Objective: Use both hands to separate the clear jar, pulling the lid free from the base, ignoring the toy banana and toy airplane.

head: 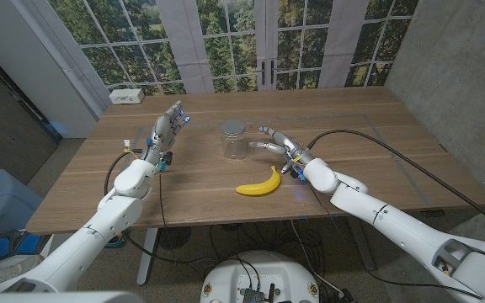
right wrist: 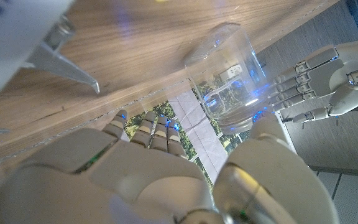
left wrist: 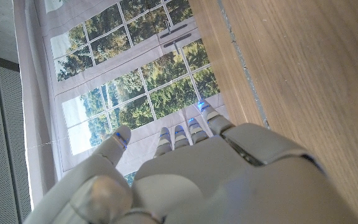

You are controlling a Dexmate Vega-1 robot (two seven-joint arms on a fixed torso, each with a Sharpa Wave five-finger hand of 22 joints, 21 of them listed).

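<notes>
Head view: a clear jar (head: 235, 140), judged light, rigid and slippery, is seen just beyond the spread, empty right hand (head: 278, 148); base and lid are best gripped separately.

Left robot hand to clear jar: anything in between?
Head view: only bare table lies between the left robot hand and the clear jar. The toy banana sits nearer the camera, off that stretch.

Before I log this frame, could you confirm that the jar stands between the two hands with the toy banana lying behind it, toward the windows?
Not quite: the banana lies in front of the jar, toward the robot, as the head view shows. The jar does stand between the left hand and right hand.
</notes>
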